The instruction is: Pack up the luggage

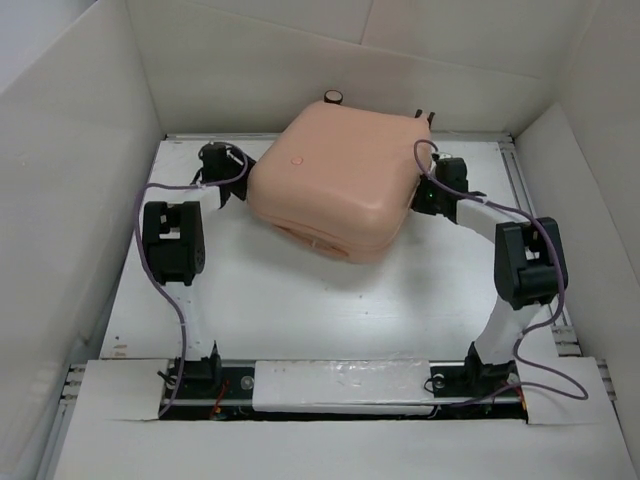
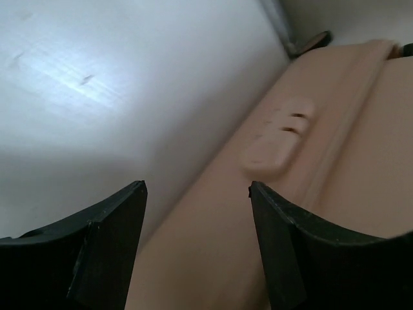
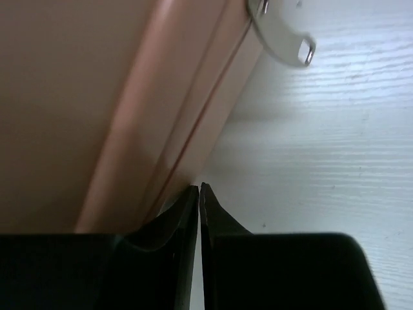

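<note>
The peach-pink hard-shell suitcase (image 1: 335, 180) with rounded corners lies shut on the white tabletop (image 1: 300, 300), towards the far wall and between the two arms. The left claw (image 2: 197, 194) stands partly open just beside the case's left side, with nothing between its fingers. A moulded peach tab (image 2: 277, 139) on the shell sits ahead of it. The right claw (image 3: 199, 190) is pinched closed at the seam on the right side, and nothing shows in its grip. As I judge it, those closed tips may slip off the smooth seam. They could also shove the case across the tabletop, since the left claw has no hold to brace it.
</note>
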{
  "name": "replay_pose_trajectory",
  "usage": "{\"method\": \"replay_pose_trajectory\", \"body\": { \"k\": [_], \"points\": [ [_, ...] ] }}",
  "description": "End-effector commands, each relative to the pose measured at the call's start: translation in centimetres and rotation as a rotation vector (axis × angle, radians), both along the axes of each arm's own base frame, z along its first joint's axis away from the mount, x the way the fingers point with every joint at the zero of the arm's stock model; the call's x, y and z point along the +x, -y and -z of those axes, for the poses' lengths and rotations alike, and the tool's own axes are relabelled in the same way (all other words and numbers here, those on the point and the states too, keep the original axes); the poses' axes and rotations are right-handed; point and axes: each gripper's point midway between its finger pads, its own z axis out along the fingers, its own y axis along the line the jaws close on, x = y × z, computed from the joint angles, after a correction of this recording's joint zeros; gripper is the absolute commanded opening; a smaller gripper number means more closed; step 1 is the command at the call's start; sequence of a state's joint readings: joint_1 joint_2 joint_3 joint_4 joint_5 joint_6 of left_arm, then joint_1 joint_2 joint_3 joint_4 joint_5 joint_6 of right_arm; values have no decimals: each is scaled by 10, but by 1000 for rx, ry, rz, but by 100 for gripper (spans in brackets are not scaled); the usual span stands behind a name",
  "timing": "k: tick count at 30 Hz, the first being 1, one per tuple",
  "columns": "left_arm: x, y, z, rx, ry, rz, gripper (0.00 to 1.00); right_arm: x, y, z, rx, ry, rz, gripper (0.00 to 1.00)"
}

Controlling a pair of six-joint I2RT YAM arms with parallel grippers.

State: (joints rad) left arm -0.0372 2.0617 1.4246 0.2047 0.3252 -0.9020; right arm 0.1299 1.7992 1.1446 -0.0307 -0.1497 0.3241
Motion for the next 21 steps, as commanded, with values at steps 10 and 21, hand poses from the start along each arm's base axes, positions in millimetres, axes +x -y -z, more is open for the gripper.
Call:
{"method": "replay_pose_trajectory", "body": {
  "k": [10, 21],
  "points": [
    [-190, 141, -66, -127, 262, 314, 58, -24, -177, -75, 56, 180, -547, 12],
    [-325, 119, -75, -149, 313, 197, 62, -21, -196, -86, 76, 83, -662, 19]
  ]
}}
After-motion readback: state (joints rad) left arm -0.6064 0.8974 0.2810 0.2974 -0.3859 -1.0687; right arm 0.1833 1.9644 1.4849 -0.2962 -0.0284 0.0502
